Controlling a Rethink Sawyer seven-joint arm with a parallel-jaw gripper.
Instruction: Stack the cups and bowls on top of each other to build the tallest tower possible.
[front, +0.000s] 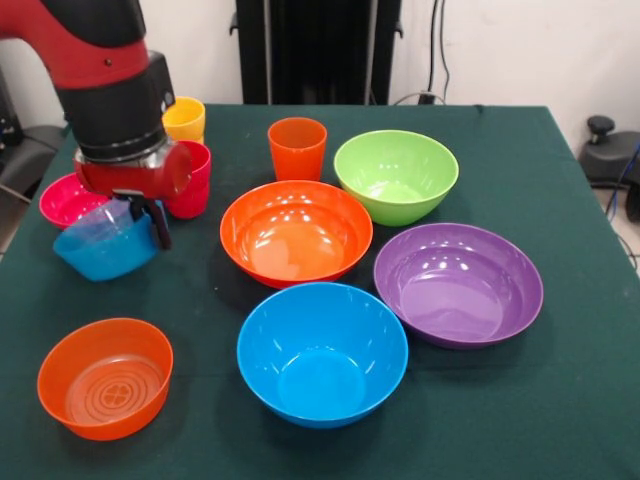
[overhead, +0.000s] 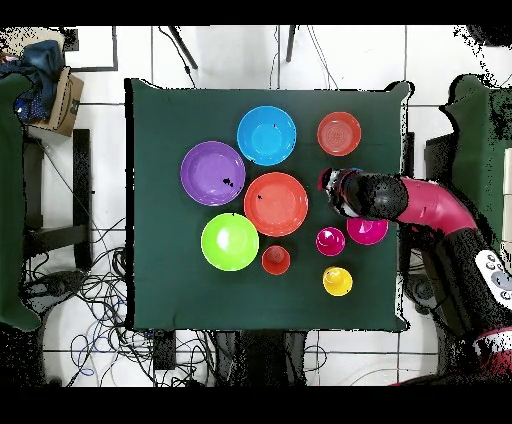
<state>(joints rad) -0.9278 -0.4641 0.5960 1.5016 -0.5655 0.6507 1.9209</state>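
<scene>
Bowls and cups all sit apart on the green counter (front: 560, 420), no tower begun, so the task looks barely started. Hand (front: 140, 215) grips the rim of the translucent blue bowl (front: 105, 245), which hangs tilted and lifted off the cloth at the picture's left, just in front of the magenta bowl (front: 65, 198). That is likely the first pick; every stacking step remains.

Count of bowls: seven
- large orange bowl (front: 296, 232) mid-counter
- lime green bowl (front: 396, 175)
- purple bowl (front: 458, 283)
- blue bowl (front: 322, 352)
- translucent orange bowl (front: 105, 377)
- plus the magenta one and the held one

Count of cups: three, standing upright
- yellow cup (front: 186, 118)
- red-pink cup (front: 192, 180), partly behind the arm
- orange cup (front: 297, 147)
</scene>
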